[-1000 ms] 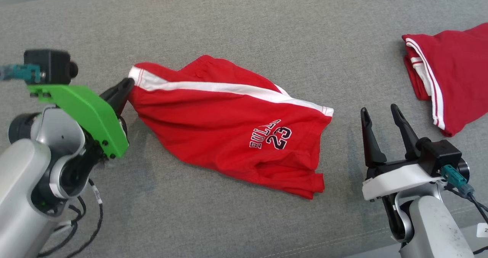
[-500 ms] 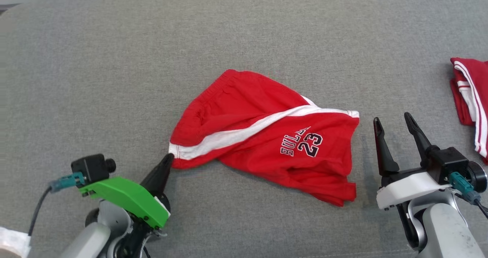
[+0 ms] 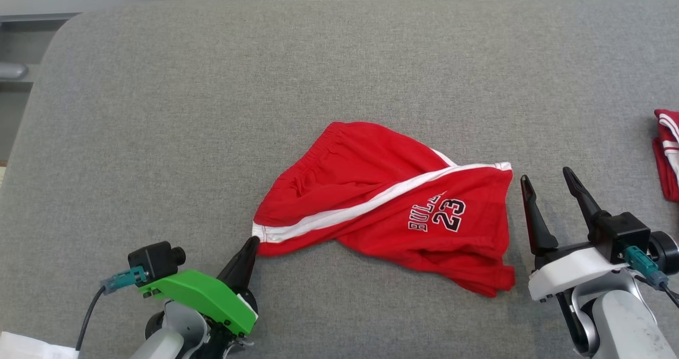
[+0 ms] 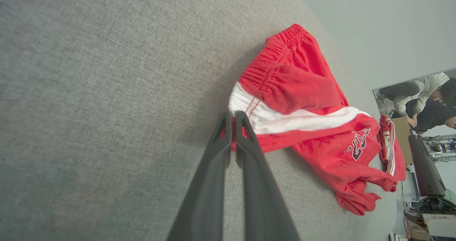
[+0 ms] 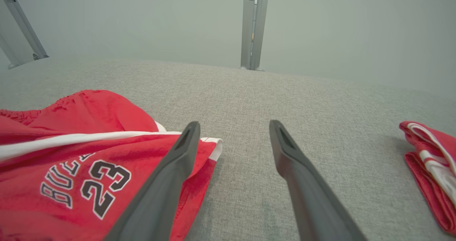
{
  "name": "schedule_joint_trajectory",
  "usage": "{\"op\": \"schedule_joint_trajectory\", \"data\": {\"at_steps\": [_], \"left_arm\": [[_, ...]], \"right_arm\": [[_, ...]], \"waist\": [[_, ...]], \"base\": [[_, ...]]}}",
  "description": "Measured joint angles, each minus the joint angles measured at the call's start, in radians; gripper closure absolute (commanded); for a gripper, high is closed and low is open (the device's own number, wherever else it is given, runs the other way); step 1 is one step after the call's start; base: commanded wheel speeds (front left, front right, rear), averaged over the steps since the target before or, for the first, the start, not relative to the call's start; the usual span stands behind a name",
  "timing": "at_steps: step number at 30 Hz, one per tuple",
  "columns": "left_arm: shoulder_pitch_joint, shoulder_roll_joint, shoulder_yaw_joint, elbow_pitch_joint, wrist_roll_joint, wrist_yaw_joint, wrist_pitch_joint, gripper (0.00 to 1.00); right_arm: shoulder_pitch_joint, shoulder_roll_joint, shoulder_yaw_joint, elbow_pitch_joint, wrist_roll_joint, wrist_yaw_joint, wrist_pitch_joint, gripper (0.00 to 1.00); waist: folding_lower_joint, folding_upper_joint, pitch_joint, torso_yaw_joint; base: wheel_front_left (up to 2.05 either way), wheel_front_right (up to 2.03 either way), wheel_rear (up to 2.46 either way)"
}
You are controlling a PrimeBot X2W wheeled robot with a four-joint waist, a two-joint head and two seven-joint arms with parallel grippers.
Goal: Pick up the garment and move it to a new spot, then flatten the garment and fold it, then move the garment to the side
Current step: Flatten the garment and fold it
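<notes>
The grey padded surface carries all items. At its lower left in the head view, the left gripper projects from a green bracket; its two dark fingers are clenched together on the left corner of the garment, at the end of the white stripe; the left wrist view confirms the grasp, with red fabric pinched between the fingertips. The garment, a pair of red shorts, lies crumpled on the surface, slightly right of centre in the head view; the gathered waistband forms its upper left edge; the white stripe runs diagonally from the held corner up to the right hem; a "23" print sits below the stripe, with lettering beside it partly lost in a fold; the lower right portion is bunched in layered folds. The right gripper stands just beside the right hem, on a white bracket; its fingers are spread wide apart with nothing between them; a narrow strip of grey surface shows between the nearer finger and the hem. At the far right edge, a second red garment with white stripes lies folded on the surface, apart from the right gripper.
</notes>
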Motion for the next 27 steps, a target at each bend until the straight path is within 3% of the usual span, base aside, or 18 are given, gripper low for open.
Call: {"op": "schedule_joint_trajectory", "data": {"at_steps": [8, 16, 21, 27], "left_arm": [[-0.020, 0.006, 0.005, 0.010, 0.065, -0.016, -0.079, 0.00], [-0.018, 0.043, 0.029, -0.018, 0.218, -0.012, -0.185, 0.00], [0.031, 0.052, 0.090, -0.035, 0.317, -0.013, -0.196, 0.00], [0.123, 0.037, 0.237, -0.059, 0.462, -0.023, -0.198, 0.00]], "right_arm": [[0.015, -0.006, -0.007, -0.002, 0.005, 0.000, 0.000, 0.00], [0.039, -0.019, -0.041, -0.014, 0.007, 0.000, 0.000, 0.00], [0.063, -0.023, -0.058, -0.019, 0.006, 0.000, 0.000, 0.00], [0.093, -0.018, -0.079, -0.021, 0.005, 0.000, 0.000, 0.00]], "waist": [[0.0000, 0.0000, -0.010, -0.005], [0.0000, 0.0000, -0.039, -0.011], [0.0000, 0.0000, -0.070, -0.010], [0.0000, 0.0000, -0.113, -0.013]], "base": [[0.00, 0.00, 0.00], [0.00, 0.00, 0.00], [0.00, 0.00, 0.00], [0.00, 0.00, 0.00]]}}
